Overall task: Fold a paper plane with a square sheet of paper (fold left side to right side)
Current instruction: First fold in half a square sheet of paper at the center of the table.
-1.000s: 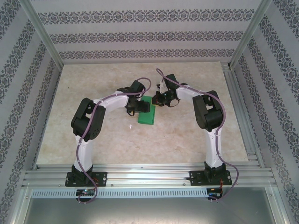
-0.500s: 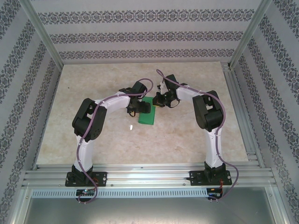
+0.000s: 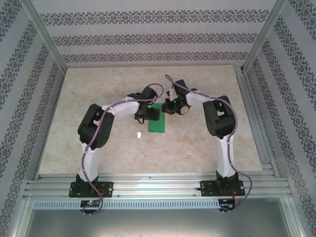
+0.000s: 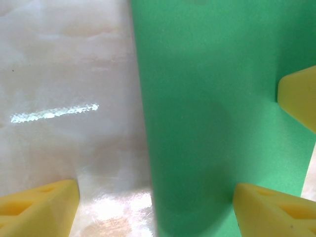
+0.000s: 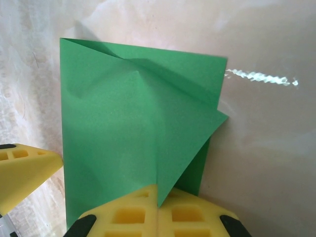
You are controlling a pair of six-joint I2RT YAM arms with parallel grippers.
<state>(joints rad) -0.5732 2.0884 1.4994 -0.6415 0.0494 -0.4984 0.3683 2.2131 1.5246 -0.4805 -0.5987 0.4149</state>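
Square sheet of paper (image 3: 157, 123) lies flat near the middle of the marble-patterned counter (image 3: 98, 153), between the two arms, already narrowed to a long green strip. The left tool (image 4: 155, 197) stands wide above the strip's left edge, one yellow finger over bare counter and the other over green, gripping nothing. The right tool (image 5: 158, 200) is shut, its joined tips pinching the sheet's edge where a triangular flap (image 5: 190, 128) ends. That flap is held at its end and slightly puckered, its point jutting just past the layer beneath. To fold well, the right tool should likely pin the layers while the left one presses along the crease, working outward from the pinned spot, so edges meet squarely and nothing skids.
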